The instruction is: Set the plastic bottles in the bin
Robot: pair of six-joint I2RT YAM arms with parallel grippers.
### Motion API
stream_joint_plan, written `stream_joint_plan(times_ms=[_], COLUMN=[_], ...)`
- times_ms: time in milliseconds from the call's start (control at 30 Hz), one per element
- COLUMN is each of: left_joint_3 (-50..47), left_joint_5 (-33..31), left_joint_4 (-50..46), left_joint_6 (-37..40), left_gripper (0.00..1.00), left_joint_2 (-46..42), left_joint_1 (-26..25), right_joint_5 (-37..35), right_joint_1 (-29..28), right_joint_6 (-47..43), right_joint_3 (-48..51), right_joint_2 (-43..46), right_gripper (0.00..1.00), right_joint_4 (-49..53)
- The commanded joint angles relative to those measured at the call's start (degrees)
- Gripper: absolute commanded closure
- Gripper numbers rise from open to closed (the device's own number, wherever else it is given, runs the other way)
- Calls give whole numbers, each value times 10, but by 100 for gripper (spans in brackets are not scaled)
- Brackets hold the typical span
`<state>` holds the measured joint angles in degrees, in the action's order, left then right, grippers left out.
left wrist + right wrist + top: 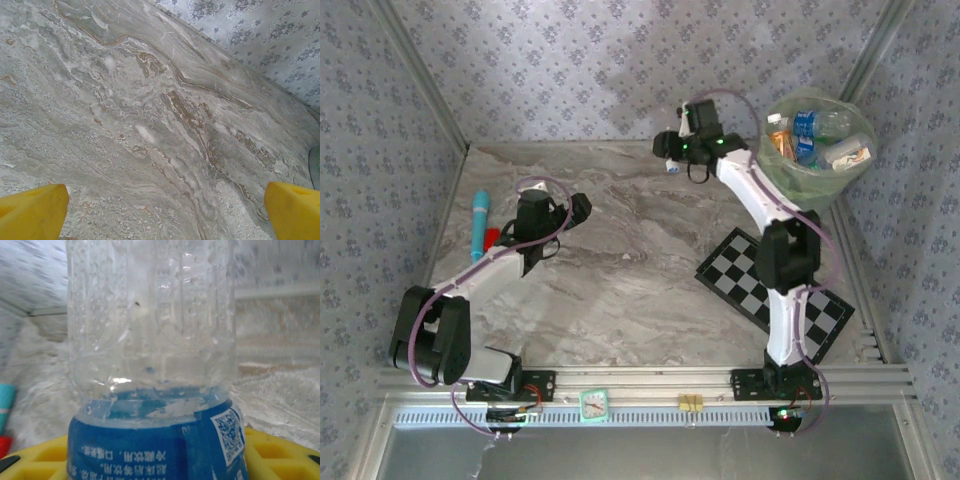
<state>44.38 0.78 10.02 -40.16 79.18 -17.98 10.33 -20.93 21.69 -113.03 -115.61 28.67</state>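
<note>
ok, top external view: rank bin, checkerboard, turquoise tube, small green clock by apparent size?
1-2. bin and checkerboard: look alike; the bin's rim stands nearer the camera, so unranked.
3. turquoise tube
4. small green clock

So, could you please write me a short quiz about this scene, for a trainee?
1. True or false: the left jaws stand open over bare table.
2. What do the right jaws hold? A) a pen B) a clear bottle with blue label C) nothing
3. Fill in: several bottles lie in the green ____.
Key: 1 true; 2 B; 3 bin.
</note>
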Motion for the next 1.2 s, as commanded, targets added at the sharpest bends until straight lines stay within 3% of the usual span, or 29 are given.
stream_joint_plan(times_ms=[0,300,533,800,1000,1167], left_joint_3=[6,17,14,16,15,15], left_joint_5=[5,27,27,33,32,30], left_joint_4=[-2,0,-1,-1,-1,-6], left_joint_6=[1,1,5,5,3,6], left_gripper=[0,0,0,0,0,0], left_joint_2=[-9,16,15,21,19,16], left_joint_1=[5,5,5,5,5,5], right_joint_5=[36,-46,-158,-119,-122,-126], right_joint_1=[18,102,186,280,300,300], right_joint_6=[-90,-191,-253,-249,-253,-250], right_joint_3=[-30,-147,-114,-7,-1,-10], right_joint_2=[72,144,179,200,167,154], right_gripper=[54,55,55,55,54,35], right_joint_4=[89,235,255,198,216,214])
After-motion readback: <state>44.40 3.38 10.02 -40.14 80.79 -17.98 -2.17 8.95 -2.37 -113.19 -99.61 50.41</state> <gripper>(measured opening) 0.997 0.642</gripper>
